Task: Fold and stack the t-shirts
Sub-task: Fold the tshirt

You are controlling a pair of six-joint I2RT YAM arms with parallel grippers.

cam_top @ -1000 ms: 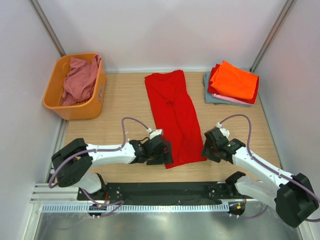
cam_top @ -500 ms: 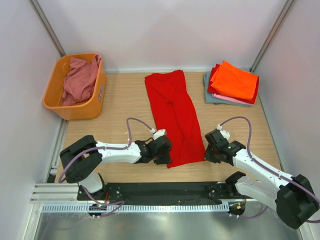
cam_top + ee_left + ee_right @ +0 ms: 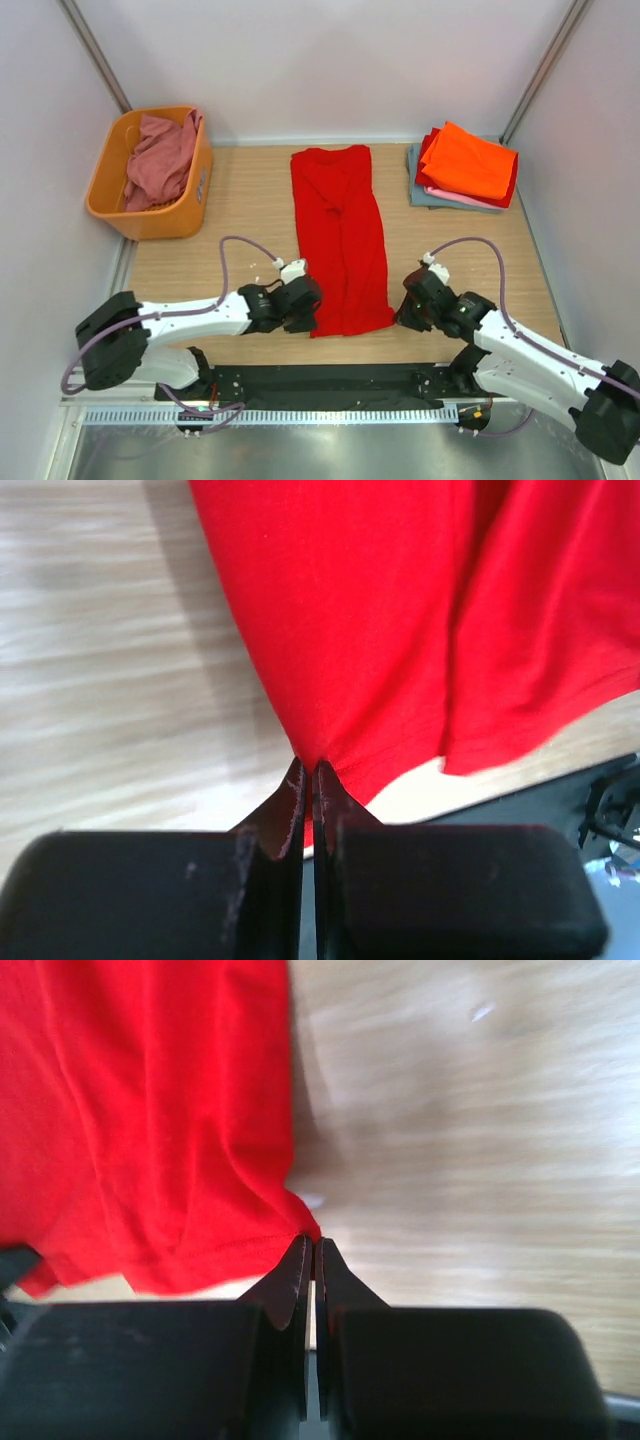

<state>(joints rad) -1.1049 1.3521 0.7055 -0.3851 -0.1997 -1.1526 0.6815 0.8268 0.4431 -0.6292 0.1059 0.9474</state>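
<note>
I find the left tool clenched on the near left corner of the large red t-shirt, with the hem pinched between its closed jaws. The right tool is likewise clenched on the near right corner of the same hem. The shirt lies as a long strip down the middle of the tabletop, running from near edge to far edge. At the far right corner sits a stack of folded t-shirts, orange on top, then red, pink and grey-blue. At the far left corner an orange basket holds a crumpled dusty rose t-shirt.
</note>
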